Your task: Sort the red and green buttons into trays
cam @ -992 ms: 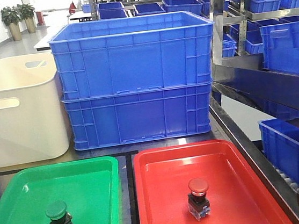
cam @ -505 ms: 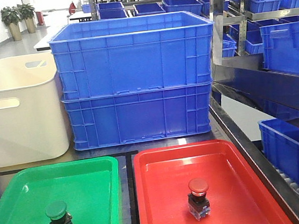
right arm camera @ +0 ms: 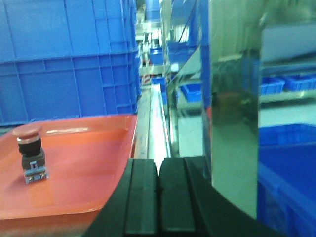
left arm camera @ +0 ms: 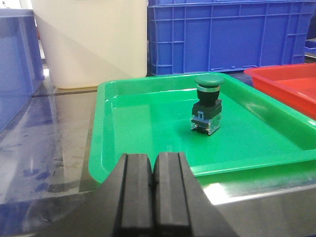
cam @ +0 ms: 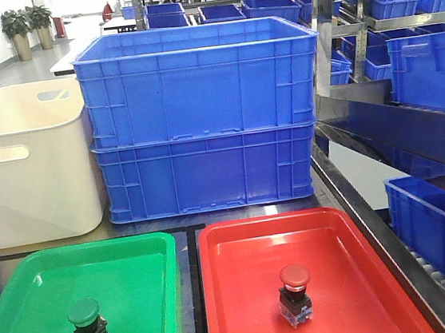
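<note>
Buttons sorted by colour, both grippers closed and empty.

The green button [cam: 88, 330] stands upright inside the green tray [cam: 128, 257], toward its near half; the red button [cam: 295, 296] stands upright inside the red tray [cam: 239, 237], which lies just beside the green tray on the bench [left arm camera: 49, 148], a narrow gap between them. Behind the trays, two stacked blue crates [cam: 201, 121] sit behind the red tray, and a cream tub [cam: 28, 156] sits behind the green tray, touching or nearly touching the crates. The left gripper [left arm camera: 153, 197] is outside the near edge of the green tray, its fingers pressed together on nothing. The right gripper [right arm camera: 159, 202] is off the red tray's right corner, fingers likewise together, holding nothing.
</note>
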Motion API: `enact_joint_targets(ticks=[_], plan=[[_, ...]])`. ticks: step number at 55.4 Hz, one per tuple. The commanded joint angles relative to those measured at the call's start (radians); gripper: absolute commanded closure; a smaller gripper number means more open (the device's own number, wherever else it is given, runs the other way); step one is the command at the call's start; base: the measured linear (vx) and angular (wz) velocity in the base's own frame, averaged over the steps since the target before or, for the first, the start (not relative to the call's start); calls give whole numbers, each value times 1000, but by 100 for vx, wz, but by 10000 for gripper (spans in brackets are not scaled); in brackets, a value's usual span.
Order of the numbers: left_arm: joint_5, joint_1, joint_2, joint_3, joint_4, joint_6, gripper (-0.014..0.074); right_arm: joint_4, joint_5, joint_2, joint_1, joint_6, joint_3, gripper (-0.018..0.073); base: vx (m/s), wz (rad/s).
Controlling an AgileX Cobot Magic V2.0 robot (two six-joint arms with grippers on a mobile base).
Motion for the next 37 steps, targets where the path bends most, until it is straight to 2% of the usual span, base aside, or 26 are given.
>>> enact_joint_targets(ticks=[1, 37], plan=[[-80, 0, -2, -28, -1, -3, 601, -2, -55, -16, -6, -13, 14, 571, 0, -1], [-80, 0, -2, -28, -1, -3, 601, -1, -52, -22, -7, -13, 14, 571, 0, 0]])
